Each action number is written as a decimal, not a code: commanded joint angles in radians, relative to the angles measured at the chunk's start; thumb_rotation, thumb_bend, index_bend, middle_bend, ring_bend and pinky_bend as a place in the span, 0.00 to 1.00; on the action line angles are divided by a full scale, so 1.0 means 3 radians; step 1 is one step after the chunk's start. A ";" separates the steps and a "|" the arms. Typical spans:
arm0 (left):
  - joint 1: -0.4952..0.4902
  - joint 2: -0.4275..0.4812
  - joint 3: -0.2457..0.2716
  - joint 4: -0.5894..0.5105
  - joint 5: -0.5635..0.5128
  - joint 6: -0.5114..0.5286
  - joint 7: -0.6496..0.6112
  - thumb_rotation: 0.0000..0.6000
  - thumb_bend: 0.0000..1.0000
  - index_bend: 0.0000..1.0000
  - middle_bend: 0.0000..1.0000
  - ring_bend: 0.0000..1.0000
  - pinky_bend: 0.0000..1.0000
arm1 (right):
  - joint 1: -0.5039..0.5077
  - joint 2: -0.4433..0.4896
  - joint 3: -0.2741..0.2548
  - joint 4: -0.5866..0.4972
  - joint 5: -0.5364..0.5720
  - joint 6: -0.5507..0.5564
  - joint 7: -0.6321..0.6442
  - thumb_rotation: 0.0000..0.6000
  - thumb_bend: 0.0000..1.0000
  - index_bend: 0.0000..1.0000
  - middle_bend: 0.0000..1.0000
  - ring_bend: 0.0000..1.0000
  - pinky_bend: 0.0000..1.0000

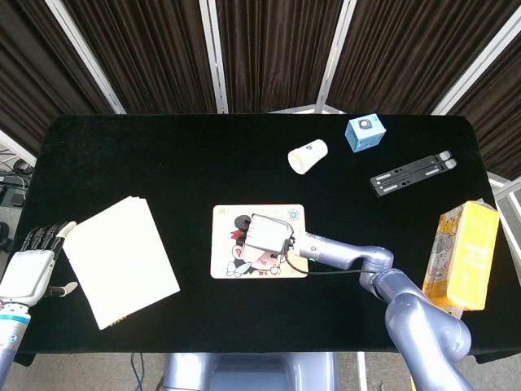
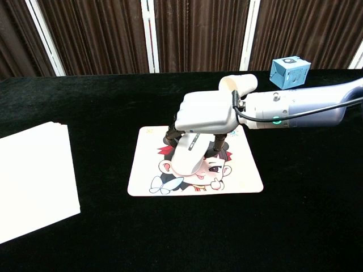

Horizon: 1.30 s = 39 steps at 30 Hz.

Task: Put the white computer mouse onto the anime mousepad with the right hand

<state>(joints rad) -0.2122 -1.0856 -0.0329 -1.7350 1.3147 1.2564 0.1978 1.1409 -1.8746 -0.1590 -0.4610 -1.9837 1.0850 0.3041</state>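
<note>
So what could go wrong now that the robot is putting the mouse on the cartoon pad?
The right robot hand sits over the white mouse with its fingers down around it on the anime mousepad. If a finger catches as it lifts, the mouse might get dragged or tipped. The thin pad could slide on the black table too. The white paper cup lies close behind the wrist, so a backward pull might knock it.

A lab test bench: black-draped table (image 1: 163,155) ringed by dark curtains (image 1: 269,49).
</note>
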 commanded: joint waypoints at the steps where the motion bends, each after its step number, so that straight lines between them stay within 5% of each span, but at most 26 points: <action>1: -0.0002 -0.0003 -0.0002 -0.0004 -0.0014 -0.0003 0.0012 1.00 0.12 0.00 0.00 0.00 0.00 | 0.0037 -0.0066 -0.0108 0.0177 -0.0076 0.0032 0.0058 1.00 0.24 0.65 0.61 0.43 0.61; 23: -0.0011 -0.0026 -0.0024 -0.0025 -0.0099 0.0008 0.0090 1.00 0.12 0.00 0.00 0.00 0.00 | 0.0018 -0.0283 -0.0264 0.0609 -0.0064 0.0309 0.0100 1.00 0.22 0.65 0.60 0.42 0.50; 39: -0.0016 -0.0019 -0.0022 -0.0034 -0.0128 0.0000 0.0112 1.00 0.11 0.00 0.00 0.00 0.00 | -0.0026 -0.0312 -0.0243 0.0635 0.0067 0.0283 -0.0150 1.00 0.17 0.37 0.28 0.09 0.07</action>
<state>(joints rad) -0.2169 -1.0912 -0.0396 -1.7453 1.2765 1.2565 0.2313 1.1335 -1.9689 -0.2324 -0.2700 -1.9646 1.1691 0.2602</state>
